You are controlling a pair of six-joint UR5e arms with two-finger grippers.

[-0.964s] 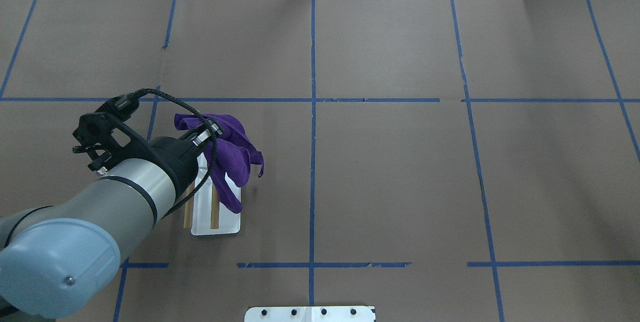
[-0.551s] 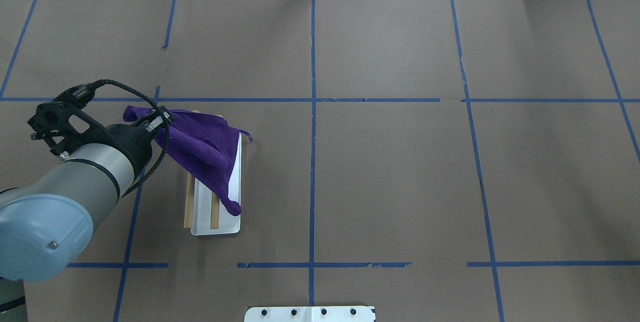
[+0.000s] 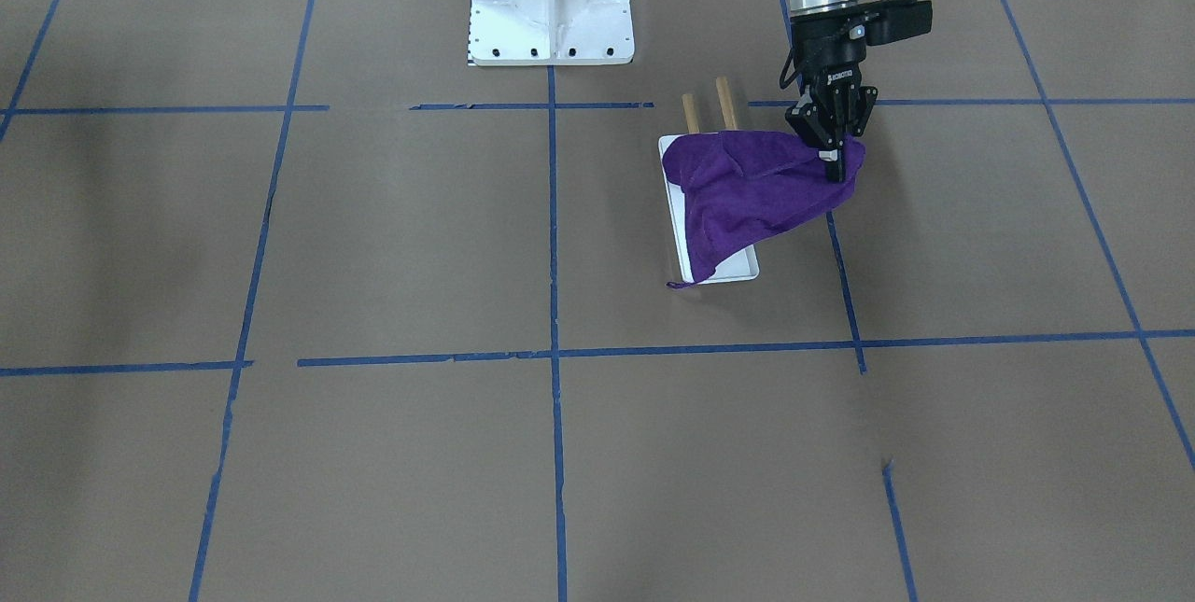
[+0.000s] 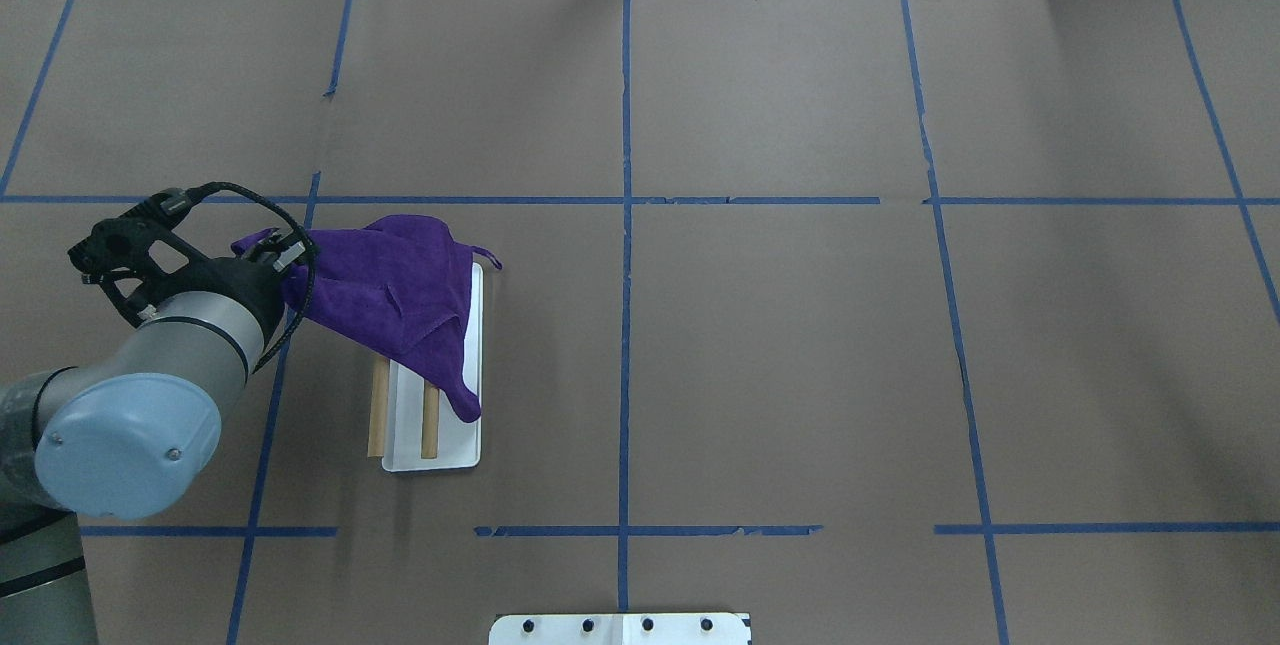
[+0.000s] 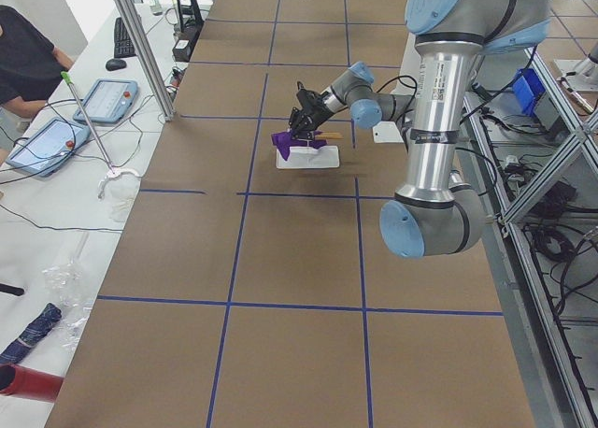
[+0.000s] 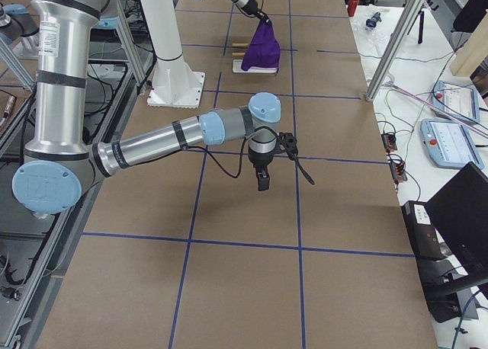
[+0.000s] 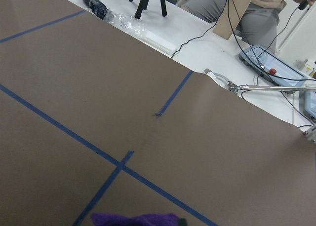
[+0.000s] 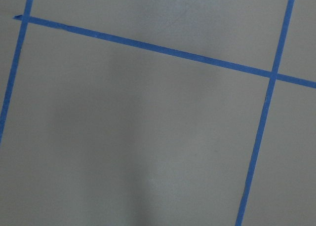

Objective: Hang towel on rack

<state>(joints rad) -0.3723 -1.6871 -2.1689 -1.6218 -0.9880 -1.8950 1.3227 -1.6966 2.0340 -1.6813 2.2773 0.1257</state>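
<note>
Item, as we record it: one small deep-purple fuzzy towel (image 4: 400, 290), draped across the far ends of the two light-brown wooden dowel bars of the white-based rack (image 4: 450, 450), one tip trailing onto the base's right edge, all on the brown paper-covered bench (image 4: 800, 345) with blue tape lines. The left arm's black fingers (image 3: 834, 168) are clamped on one towel corner, holding it just off the rack's left side. The right arm's fingers (image 6: 263, 183) hang over the bench well apart from the rack; we cannot tell whether they are apart or together.
</note>
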